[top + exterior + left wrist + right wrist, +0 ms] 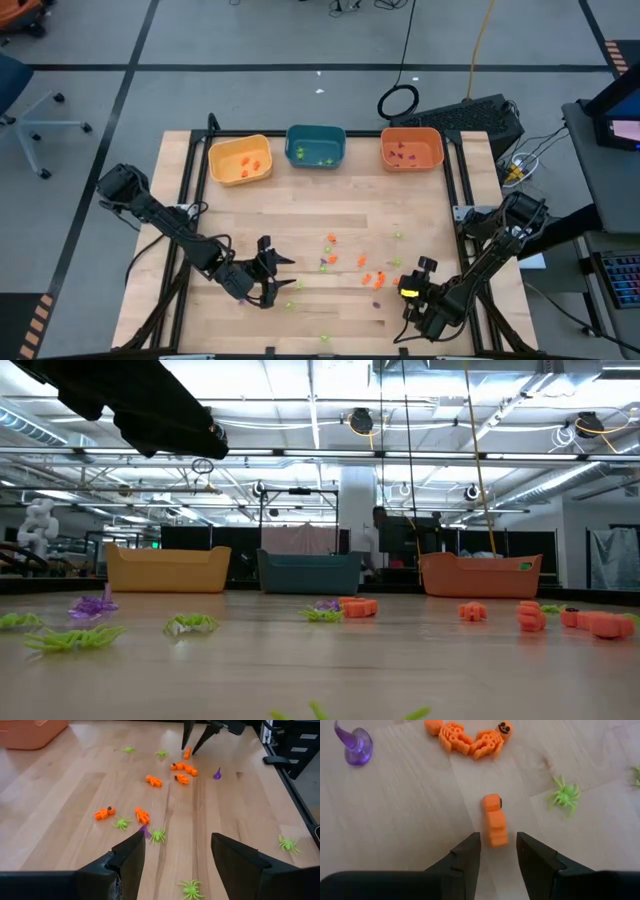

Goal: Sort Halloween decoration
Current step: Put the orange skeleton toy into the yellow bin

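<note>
My right gripper [497, 851], jaws apart, hovers over an orange skeleton [493, 820] on the worktop [400, 820]; purple hat [354, 742] and green spider [564, 795] nearby. My left gripper [176, 854] waits, jaws apart.

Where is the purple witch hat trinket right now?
In the right wrist view the purple witch hat lies on the wooden table, apart from the two orange skeletons; the right tool is lined up on another orange trinket.

Orange, green, purple trinkets [362, 268] scattered flat, seemingly unsorted
</note>
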Available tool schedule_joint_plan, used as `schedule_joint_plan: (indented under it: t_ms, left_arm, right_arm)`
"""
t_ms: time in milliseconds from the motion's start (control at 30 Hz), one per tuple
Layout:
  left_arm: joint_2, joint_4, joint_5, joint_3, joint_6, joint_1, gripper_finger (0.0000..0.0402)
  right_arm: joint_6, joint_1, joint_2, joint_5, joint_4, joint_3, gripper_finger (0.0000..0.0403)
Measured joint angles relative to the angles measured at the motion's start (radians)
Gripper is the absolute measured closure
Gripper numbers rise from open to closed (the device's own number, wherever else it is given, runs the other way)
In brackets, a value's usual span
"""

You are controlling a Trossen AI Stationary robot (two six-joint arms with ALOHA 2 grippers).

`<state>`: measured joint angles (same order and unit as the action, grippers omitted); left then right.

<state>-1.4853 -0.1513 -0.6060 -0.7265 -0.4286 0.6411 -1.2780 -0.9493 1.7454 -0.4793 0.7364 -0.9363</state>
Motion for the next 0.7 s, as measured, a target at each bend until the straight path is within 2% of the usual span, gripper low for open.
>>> schedule_joint_plan:
  t_ms: [133, 367, 600, 700]
  left_arm:
    - [0.000, 0.000, 0.000, 0.000, 0.009, 0.000, 0.0175]
    - [0.000, 0.001, 0.000, 0.000, 0.017, 0.000, 0.0175]
    - [0.000, 0.001, 0.000, 0.000, 0.018, 0.000, 0.0175]
    - [0.000, 0.001, 0.000, 0.000, 0.018, 0.000, 0.0175]
  right_arm:
    - [0.008, 0.000, 0.000, 0.000, -0.008, 0.000, 0.0303]
    - [0.043, 0.000, 0.000, 0.005, -0.032, 0.001, 0.0390]
    - [0.062, 0.001, -0.017, 0.006, -0.036, -0.016, 0.0391]
    - [0.096, -0.001, -0.030, -0.054, -0.042, -0.045, 0.0398]
